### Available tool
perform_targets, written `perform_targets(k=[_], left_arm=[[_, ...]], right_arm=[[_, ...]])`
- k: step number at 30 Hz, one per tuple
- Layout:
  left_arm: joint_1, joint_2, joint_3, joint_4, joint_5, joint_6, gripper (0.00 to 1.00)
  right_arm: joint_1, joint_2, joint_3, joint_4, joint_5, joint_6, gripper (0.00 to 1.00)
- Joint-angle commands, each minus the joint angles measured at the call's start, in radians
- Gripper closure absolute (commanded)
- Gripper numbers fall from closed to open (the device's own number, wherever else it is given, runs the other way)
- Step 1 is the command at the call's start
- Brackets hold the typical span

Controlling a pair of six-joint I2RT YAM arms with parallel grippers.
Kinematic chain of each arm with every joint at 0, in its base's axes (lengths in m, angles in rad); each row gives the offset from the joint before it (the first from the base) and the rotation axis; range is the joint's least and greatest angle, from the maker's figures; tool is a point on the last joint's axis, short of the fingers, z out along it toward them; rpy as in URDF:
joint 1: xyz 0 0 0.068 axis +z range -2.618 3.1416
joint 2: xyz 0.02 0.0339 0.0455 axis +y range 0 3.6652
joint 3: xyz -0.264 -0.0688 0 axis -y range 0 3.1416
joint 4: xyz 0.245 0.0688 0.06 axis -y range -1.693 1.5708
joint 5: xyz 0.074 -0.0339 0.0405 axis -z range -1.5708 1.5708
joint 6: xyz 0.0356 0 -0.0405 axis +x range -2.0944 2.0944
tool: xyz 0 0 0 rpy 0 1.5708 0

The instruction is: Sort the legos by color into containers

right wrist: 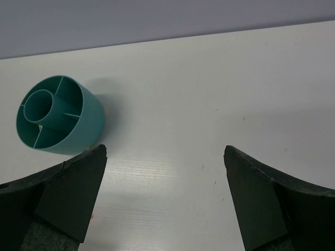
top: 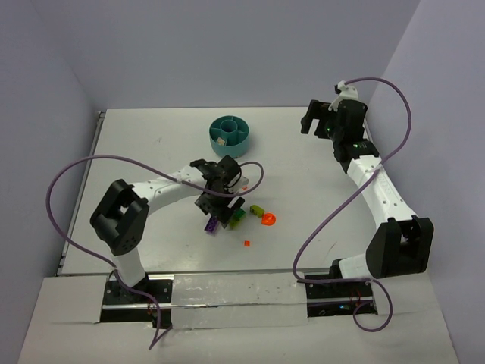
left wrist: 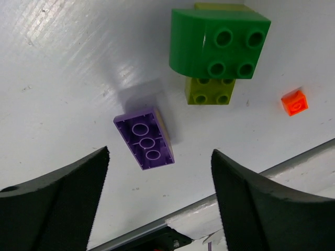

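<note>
Left gripper (left wrist: 159, 154) hangs jaws wide astride the small purple plastic brick (left wrist: 145, 138), untouched, hollow side up on the white counter (left wrist: 63, 78), likely lining up a pick; right gripper (right wrist: 165, 151), jaws wide and empty, hovers facing the round teal divided bowl (right wrist: 86, 125).

I count one teal bowl (top: 231, 150). There is one dark green brick (left wrist: 220, 44), and near it I count one purple brick (left wrist: 145, 138), two lime bricks (left wrist: 209, 91), two tiny orange-red pieces (left wrist: 294, 102) and one rounder orange-red piece (top: 268, 219).
</note>
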Motion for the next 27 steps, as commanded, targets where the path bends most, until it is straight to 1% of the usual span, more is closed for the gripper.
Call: perform_targets(k=[1,2,5,14,19,21,27], left_arm=[[0.005,0.030,0.035,-0.027,-0.018,-0.029,0.18],[0.009,0.045,0.035,-0.027,-0.006,-0.029,0.20],[0.012,0.070,0.035,-0.024,-0.001,-0.031,0.23],[0.068,0.141,0.070,-0.033,-0.006,-0.040,0.27],[0.088,0.189,0.119,-0.050,0.019,-0.032,0.33],[0.087,0.204,0.143,-0.061,0.037,-0.028,0.37],[0.092,0.245,0.219,-0.123,0.040,-0.006,0.57]], right_arm=[[-0.006,-0.040,-0.007,0.023,-0.020,-0.003,0.00],[-0.007,-0.040,-0.007,0.023,-0.020,-0.004,0.00],[-0.012,-0.039,-0.002,0.021,-0.023,-0.006,0.00],[-0.024,-0.043,-0.005,0.018,-0.028,-0.003,0.00],[-0.024,-0.041,-0.010,0.018,-0.033,-0.008,0.00],[-0.024,-0.040,-0.009,0.019,-0.037,-0.009,0.00],[-0.023,-0.039,-0.003,0.018,-0.031,-0.021,0.00]])
